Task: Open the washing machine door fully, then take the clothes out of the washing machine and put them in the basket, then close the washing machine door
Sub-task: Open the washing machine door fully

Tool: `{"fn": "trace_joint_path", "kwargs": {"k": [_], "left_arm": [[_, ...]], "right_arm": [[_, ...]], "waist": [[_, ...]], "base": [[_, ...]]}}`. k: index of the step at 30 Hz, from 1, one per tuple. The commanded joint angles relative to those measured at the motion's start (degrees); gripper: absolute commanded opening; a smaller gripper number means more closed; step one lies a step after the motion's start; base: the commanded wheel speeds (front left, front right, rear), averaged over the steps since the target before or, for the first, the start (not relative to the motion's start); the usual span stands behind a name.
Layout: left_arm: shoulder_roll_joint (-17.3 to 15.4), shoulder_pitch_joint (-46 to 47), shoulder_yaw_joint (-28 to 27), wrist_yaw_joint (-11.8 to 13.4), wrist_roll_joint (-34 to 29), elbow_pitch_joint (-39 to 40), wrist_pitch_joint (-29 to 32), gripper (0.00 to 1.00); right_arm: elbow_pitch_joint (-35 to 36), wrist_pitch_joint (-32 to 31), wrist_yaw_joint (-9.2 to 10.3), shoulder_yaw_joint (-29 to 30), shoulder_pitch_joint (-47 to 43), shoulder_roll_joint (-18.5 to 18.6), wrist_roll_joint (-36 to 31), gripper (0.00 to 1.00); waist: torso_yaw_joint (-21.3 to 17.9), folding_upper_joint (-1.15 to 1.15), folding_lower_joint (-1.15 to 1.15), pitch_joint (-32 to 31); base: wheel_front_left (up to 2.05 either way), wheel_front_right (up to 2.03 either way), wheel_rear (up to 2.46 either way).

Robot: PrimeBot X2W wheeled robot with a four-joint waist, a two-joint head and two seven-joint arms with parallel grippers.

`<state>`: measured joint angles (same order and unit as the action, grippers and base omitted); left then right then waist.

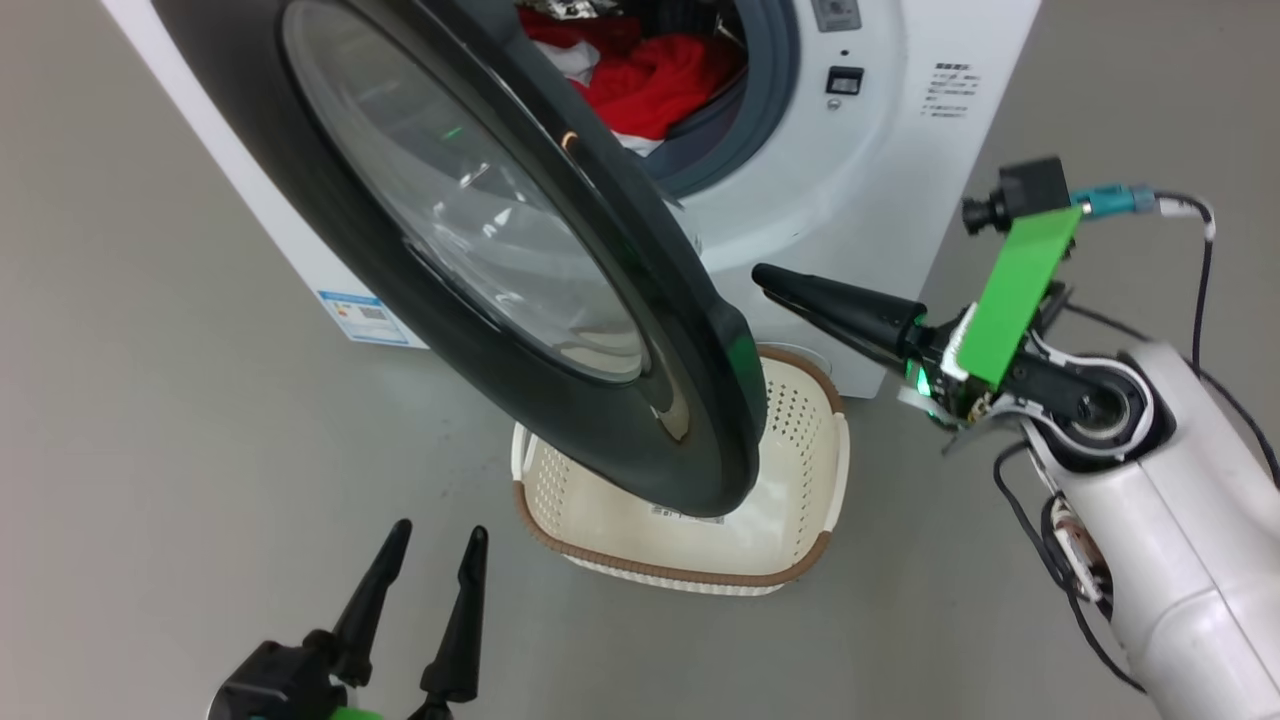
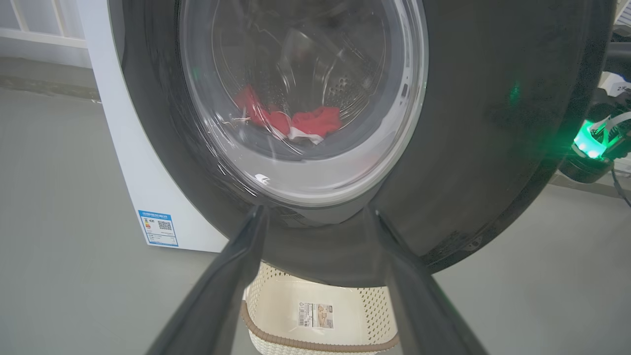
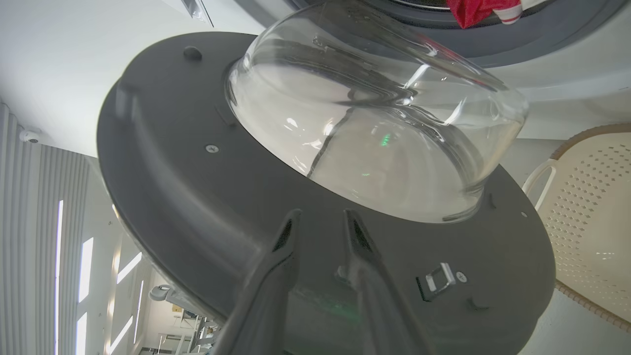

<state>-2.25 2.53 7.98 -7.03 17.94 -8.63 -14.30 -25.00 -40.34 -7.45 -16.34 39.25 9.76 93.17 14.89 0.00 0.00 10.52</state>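
Washing machine door (image 1: pixel 500 260) hangs part-open across frame centre, inner face toward my right gripper (image 1: pixel 765 275) at centre right, fingers (image 3: pixel 281 251) slightly parted, empty, so I judge it the nearer pusher; left gripper (image 1: pixel 440 530), lower left, spread wide; red clothes (image 1: pixel 660 85) upper centre, inside the washing machine (image 1: pixel 880 180).

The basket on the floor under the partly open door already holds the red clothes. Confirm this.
Not right. The basket on the floor under the partly open door holds no clothes that show; the red clothes lie inside the washing machine, as the head view shows.
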Motion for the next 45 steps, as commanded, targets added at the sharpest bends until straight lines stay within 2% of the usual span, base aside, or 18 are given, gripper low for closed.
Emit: {"fn": "trace_joint_path", "kwargs": {"k": [1, 17, 29, 39, 45], "left_arm": [[-0.6, 0.0, -2.2, 0.0, -0.7, 1.0, -0.7, 1.0], [-0.6, -1.2, -5.8, -0.4, -2.3, 0.1, -0.7, 1.0], [-0.6, -2.1, -7.6, -0.4, -2.8, -0.4, -0.7, 1.0], [-0.6, -3.1, -8.8, -0.5, -2.8, -0.4, -0.7, 1.0], [-0.6, -3.1, -8.9, -0.5, -2.8, -0.4, -0.7, 1.0]], "right_arm": [[1.5, 0.5, -0.03, 0.2, -1.0, -0.3, -0.3, 1.0], [3.7, 6.0, -0.03, 3.9, -17.4, 1.7, -2.2, 1.0], [4.5, 13.2, -0.03, 4.2, -26.7, 1.8, -5.9, 1.0], [2.6, 24.7, -0.03, 3.2, -30.8, 1.7, -11.5, 1.0], [3.7, 37.2, -0.03, 1.5, -32.4, 4.0, -19.2, 1.0]], "waist": [[-0.9, 0.0, 0.0, -0.8], [-5.9, 0.0, 0.0, -2.6], [-8.5, 0.0, 0.0, -4.3], [-10.7, 0.0, 0.0, -4.7], [-11.4, 0.0, 0.0, -4.5]], "base": [[0.0, 0.0, 0.0], [0.0, 0.0, 0.0], [0.0, 0.0, 0.0], [0.0, 0.0, 0.0], [0.0, 0.0, 0.0]]}}
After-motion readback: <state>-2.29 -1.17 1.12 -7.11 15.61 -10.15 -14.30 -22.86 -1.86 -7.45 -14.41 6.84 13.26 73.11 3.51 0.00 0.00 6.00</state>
